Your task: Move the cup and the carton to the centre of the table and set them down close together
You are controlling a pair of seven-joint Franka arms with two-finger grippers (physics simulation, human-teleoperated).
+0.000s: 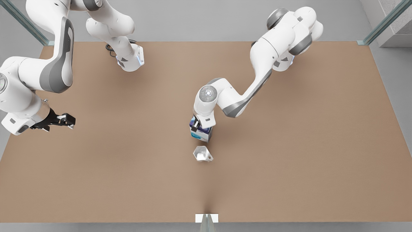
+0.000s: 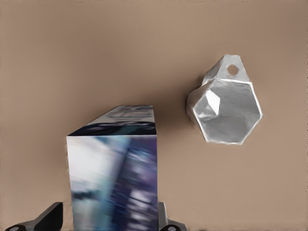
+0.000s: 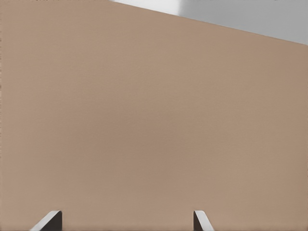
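Silvery cup (image 1: pixel 202 153) stood mid-table (image 1: pixel 289 167); just beside it, apart, the carton (image 1: pixel 201 131) sat clamped in the left gripper (image 1: pixel 201 127). Well away from the cup, the right gripper (image 1: pixel 68 121) waited, spread empty. Placement looked finished; next, release and lift straight up

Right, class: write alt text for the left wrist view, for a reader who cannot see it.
The left gripper straddles a blue, teal and white carton standing on the brown table, one finger each side. Beside the carton, apart from it, a silvery faceted cup shows its pale inside.
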